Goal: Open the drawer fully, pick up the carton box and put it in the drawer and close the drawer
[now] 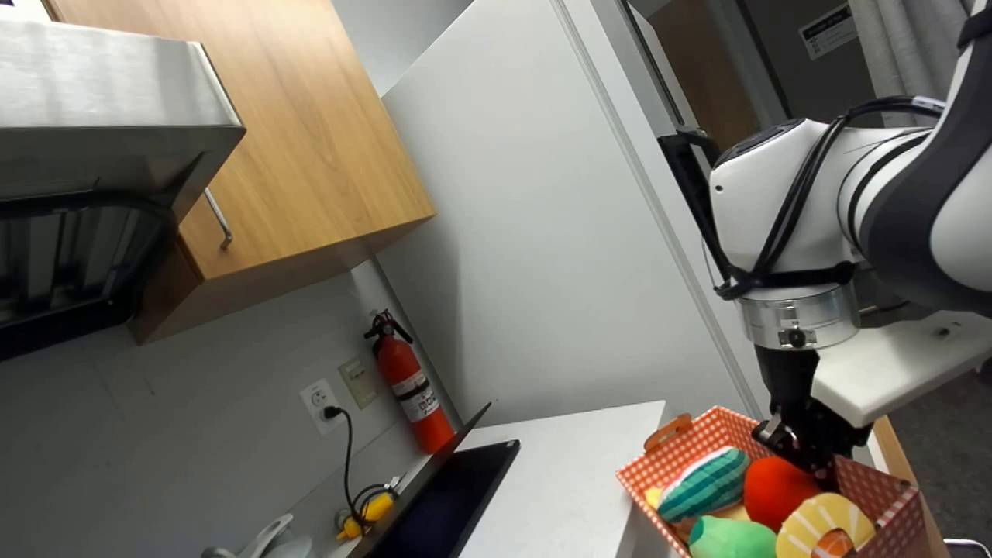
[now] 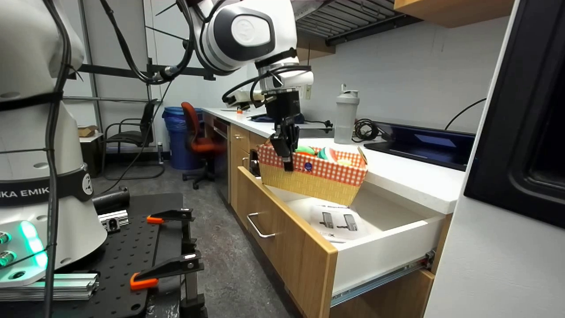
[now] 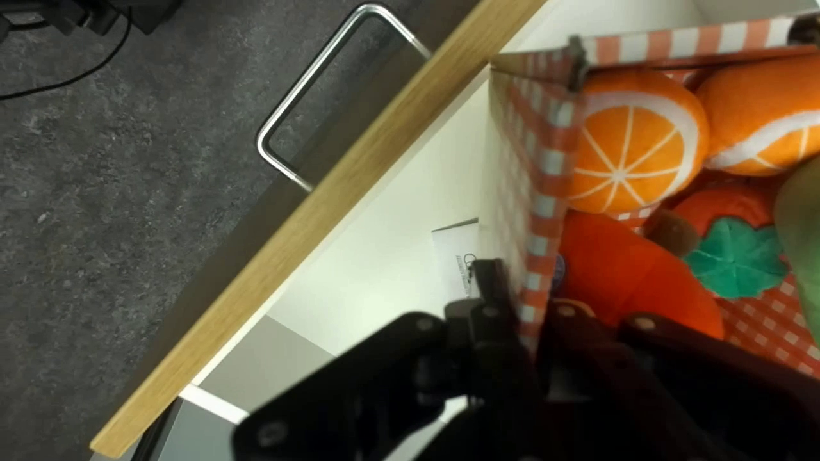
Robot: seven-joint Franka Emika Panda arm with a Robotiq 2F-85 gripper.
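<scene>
Your gripper (image 3: 530,308) pinches one wall of the carton box (image 2: 318,182), jaws either side: red-white gingham above, tan weave pattern below, with a round blue mark (image 2: 307,166), illegible. You have it tilted over the pulled-out, wood-fronted drawer (image 2: 295,256); whether they touch cannot be told. Box contents: rounded, fabric-like produce (image 1: 705,484), including orange halves (image 3: 621,137). Drawer contents: a flat white printed item (image 2: 337,226), text too small to read. Black base band (image 2: 25,193): "EMIK" legible.
</scene>
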